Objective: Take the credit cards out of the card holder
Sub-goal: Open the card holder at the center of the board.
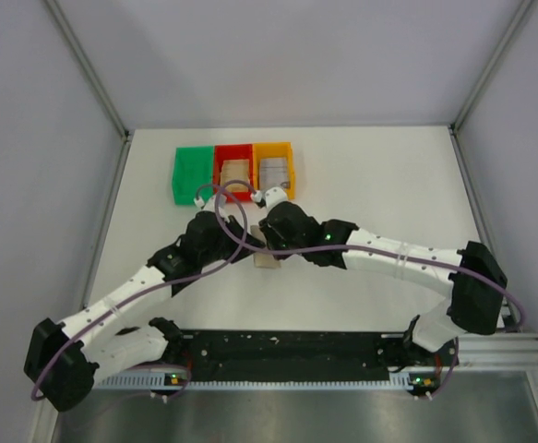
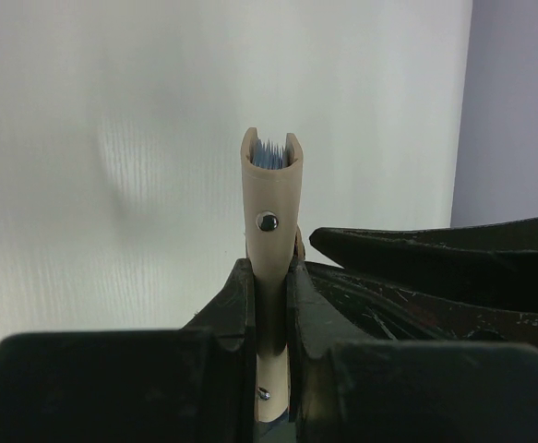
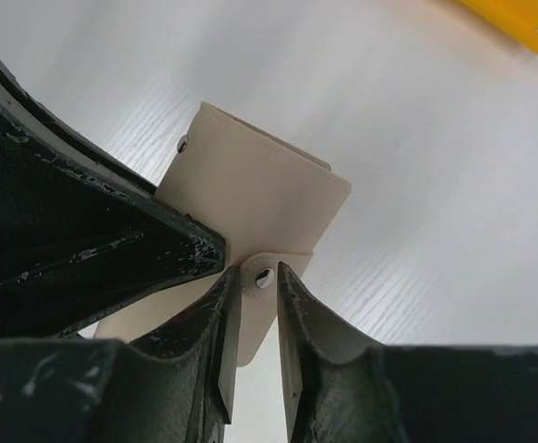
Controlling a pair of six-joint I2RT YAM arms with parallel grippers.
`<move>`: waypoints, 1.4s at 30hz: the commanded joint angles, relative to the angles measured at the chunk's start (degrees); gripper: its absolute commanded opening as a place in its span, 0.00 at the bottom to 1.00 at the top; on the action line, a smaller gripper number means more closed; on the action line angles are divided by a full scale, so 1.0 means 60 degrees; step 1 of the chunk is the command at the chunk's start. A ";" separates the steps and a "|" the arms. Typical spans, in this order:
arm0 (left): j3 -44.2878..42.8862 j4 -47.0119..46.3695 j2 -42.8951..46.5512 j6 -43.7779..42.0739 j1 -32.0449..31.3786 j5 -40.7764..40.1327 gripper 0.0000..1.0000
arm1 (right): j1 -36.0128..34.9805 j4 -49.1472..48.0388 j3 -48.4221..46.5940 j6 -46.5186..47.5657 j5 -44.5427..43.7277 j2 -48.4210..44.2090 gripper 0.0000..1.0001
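Note:
The card holder [image 2: 270, 198] is a tan wallet, held edge-on and upright with my left gripper [image 2: 270, 272] shut on it. Blue-grey lining shows at its top end. In the right wrist view the card holder [image 3: 250, 189] shows its flat tan side, and its snap tab [image 3: 264, 277] lies between the fingertips of my right gripper [image 3: 257, 275]. That gripper's jaws stand narrowly open around the tab. From above, both grippers meet over the card holder [image 1: 266, 258] mid-table. Tan credit cards [image 1: 235, 172] lie in the red bin and grey ones [image 1: 273, 173] in the orange bin.
Three plastic bins stand in a row at the back: green [image 1: 193, 172], red [image 1: 224, 159] and orange [image 1: 289, 157]. The orange bin's corner [image 3: 527, 23] shows in the right wrist view. White walls enclose the table on three sides.

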State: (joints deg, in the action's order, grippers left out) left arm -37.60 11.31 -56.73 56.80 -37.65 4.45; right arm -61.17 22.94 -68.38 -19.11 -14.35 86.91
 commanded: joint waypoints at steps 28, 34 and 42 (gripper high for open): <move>0.0232 -0.1255 0.2219 -0.0457 -0.0420 -0.1855 0.00 | 0.1331 0.1377 0.1303 -0.1649 -0.1975 -0.0510 0.00; 0.0686 -0.2206 0.2043 -0.0486 -0.0303 -0.1386 0.00 | 0.1726 0.0340 0.1757 -0.1795 -0.0192 -0.1709 0.07; 0.0921 -0.2602 0.1926 -0.0501 -0.0171 -0.1094 0.00 | 0.2899 -0.3466 0.3748 -0.3112 0.3823 -0.4201 0.62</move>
State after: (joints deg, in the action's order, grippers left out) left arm -32.10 2.98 -45.30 54.02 -39.16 -3.75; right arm -46.02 17.23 -49.63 -32.86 -5.15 66.35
